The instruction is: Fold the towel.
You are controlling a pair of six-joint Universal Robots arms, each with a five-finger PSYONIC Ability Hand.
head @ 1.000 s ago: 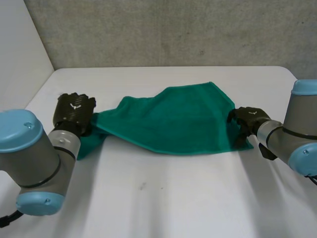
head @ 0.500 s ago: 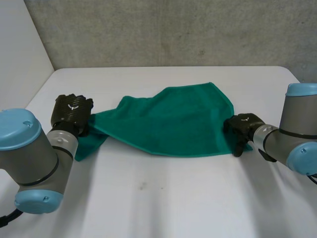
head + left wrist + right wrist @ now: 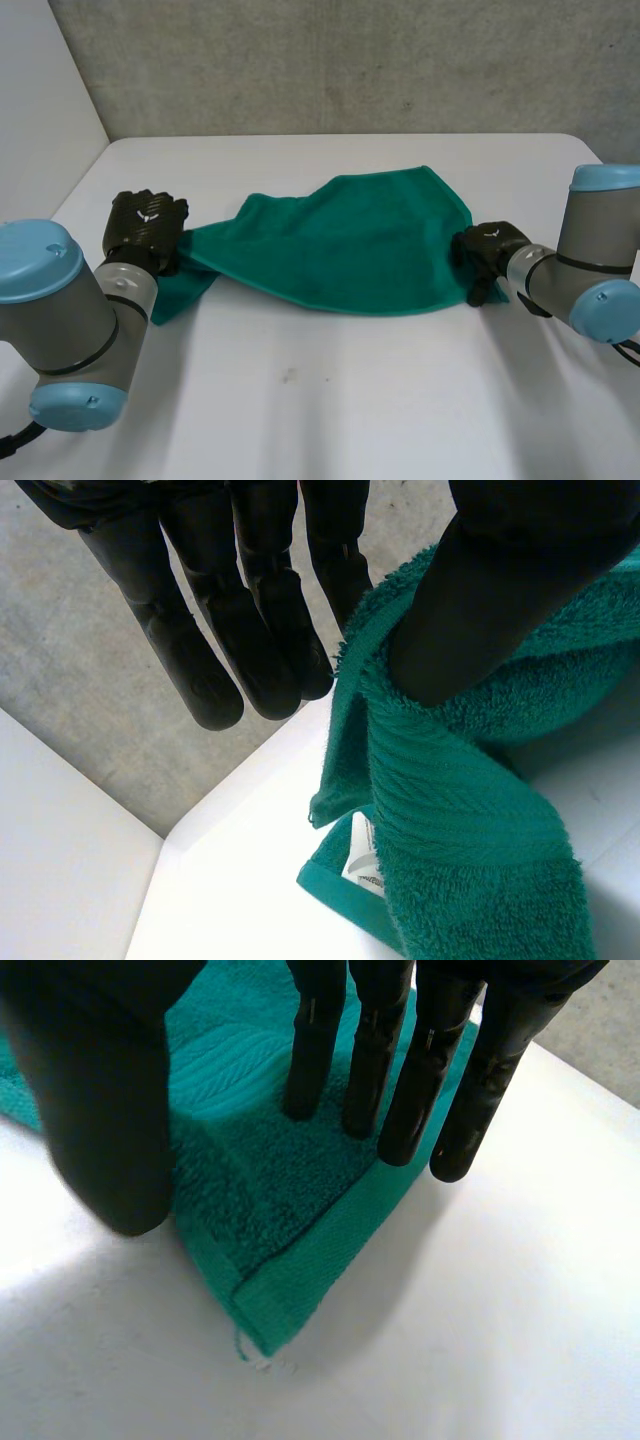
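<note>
Two towel [image 3: 340, 245] ends: L hand [image 3: 147, 222], R hand [image 3: 485, 248].

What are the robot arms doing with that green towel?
Two arms are working on folding a towel on a white table. The left hand is at the towel's left end, nearly closed, with the cloth hanging over its thumb. The right hand is at the right end, with its straight fingers on the cloth near a corner. The towel lies bunched and slanted, not neatly folded yet.
</note>
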